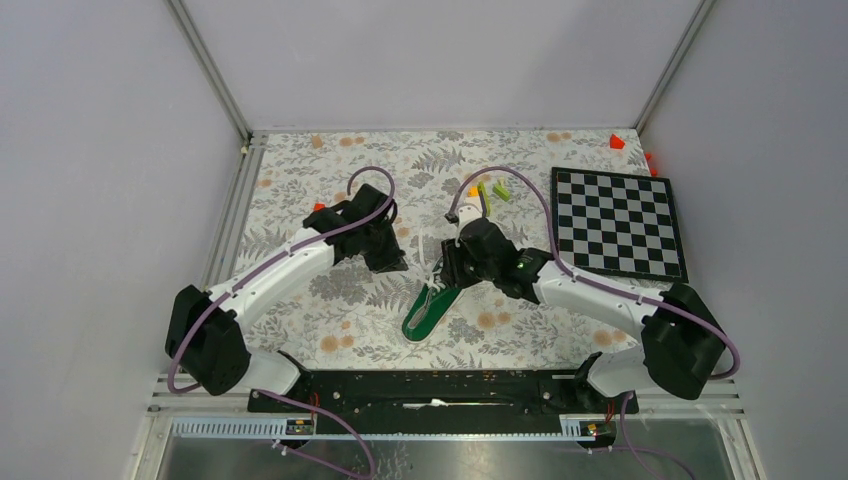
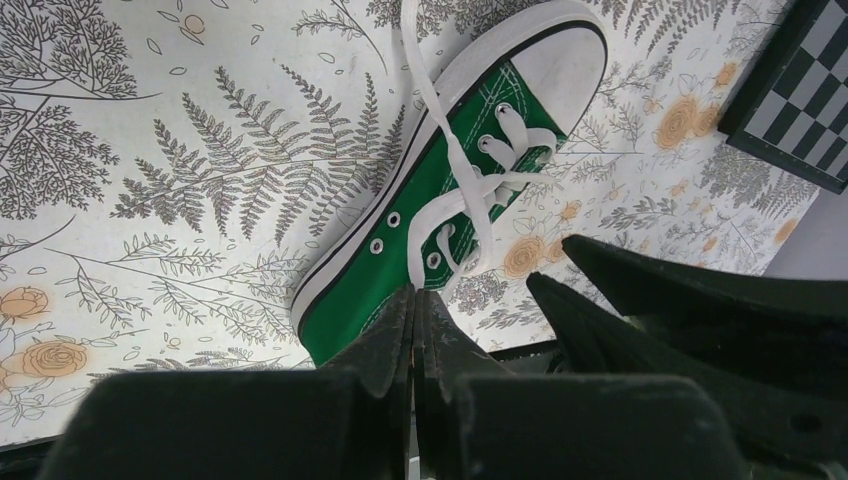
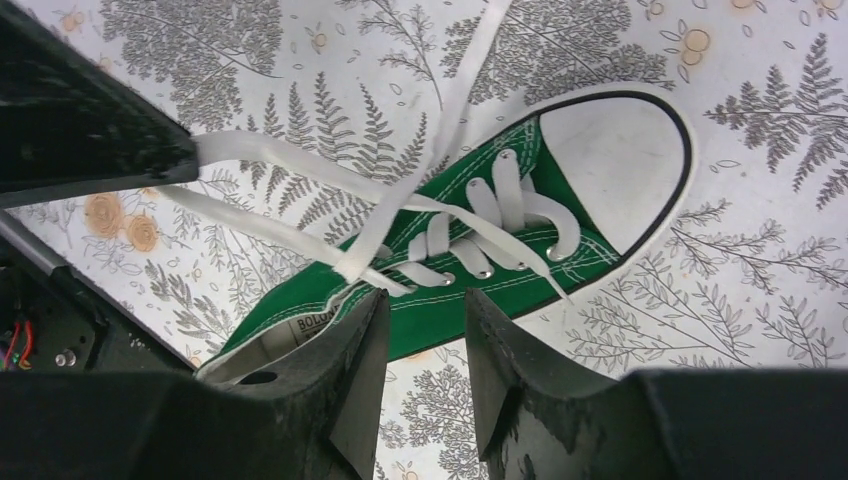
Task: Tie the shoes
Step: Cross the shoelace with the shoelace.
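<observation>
A green canvas shoe with a white toe cap lies on the fern-print mat between my two grippers. Its white laces are untied and drawn out sideways. My left gripper is shut on a loop of one lace, and one strand runs taut from it back to the eyelets. In the right wrist view the left gripper shows at the upper left with that lace leaving its tips. My right gripper hovers open over the shoe's side by the top eyelets. Nothing is between its fingers, only green canvas showing in the gap.
A black-and-white chessboard lies at the right of the mat. Small red pieces sit at the far right corner, and yellow and green ones behind the right gripper. White walls and metal frame rails enclose the mat.
</observation>
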You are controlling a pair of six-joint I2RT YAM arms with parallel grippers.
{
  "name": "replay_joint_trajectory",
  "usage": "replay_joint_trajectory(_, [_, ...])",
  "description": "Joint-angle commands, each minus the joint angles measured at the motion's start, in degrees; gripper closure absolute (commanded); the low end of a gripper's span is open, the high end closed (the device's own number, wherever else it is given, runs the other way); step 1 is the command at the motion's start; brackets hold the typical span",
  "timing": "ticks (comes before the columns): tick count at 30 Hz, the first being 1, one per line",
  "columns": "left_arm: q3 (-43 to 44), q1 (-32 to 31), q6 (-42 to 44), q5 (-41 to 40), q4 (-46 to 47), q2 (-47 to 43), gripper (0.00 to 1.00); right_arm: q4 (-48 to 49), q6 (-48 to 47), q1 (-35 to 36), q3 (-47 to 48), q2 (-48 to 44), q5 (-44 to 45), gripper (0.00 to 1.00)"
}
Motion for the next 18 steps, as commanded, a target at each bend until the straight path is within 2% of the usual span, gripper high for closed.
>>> replay_joint_trajectory(1, [0.51,-0.29,0.53,-0.33,1.55,-3.09,1.00,-0.49,-1.18,-0.78,0.69,-1.40,0.29,0.58])
replay_joint_trajectory(5, [1.11,-0.42,0.23,-1.73,0.36,-3.71,1.00,8.46,-5.70,0.13,-1.51,-4.27,-8.82,0.55])
replay_joint_trajectory(7, [1.67,-0.51,0.35,-2.10,-0.46,-3.63,1.00,8.88,-6.94,0.44,-0.76,-4.11,-8.27,0.53])
replay_joint_trajectory(9, [1.78,-0.51,0.40,-2.04,-0.55,-3.55,1.00,3.52,-6.23,0.45,2.82,-1.75,-4.31,0.53])
replay_joint_trajectory(11, [1.88,-0.46,0.49,-1.70,-0.55,-3.22,1.00,-2.80,-1.90,0.40,6.43,1.19,1.64,0.53])
replay_joint_trajectory(13, [1.93,-0.50,0.53,-1.59,-0.49,-2.93,1.00,-4.15,3.82,0.34,7.17,3.42,2.81,0.52])
replay_joint_trajectory(18, [1.33,-0.59,0.76,-1.57,-0.55,-3.16,1.00,2.68,12.78,0.36,3.59,6.30,-0.38,0.50])
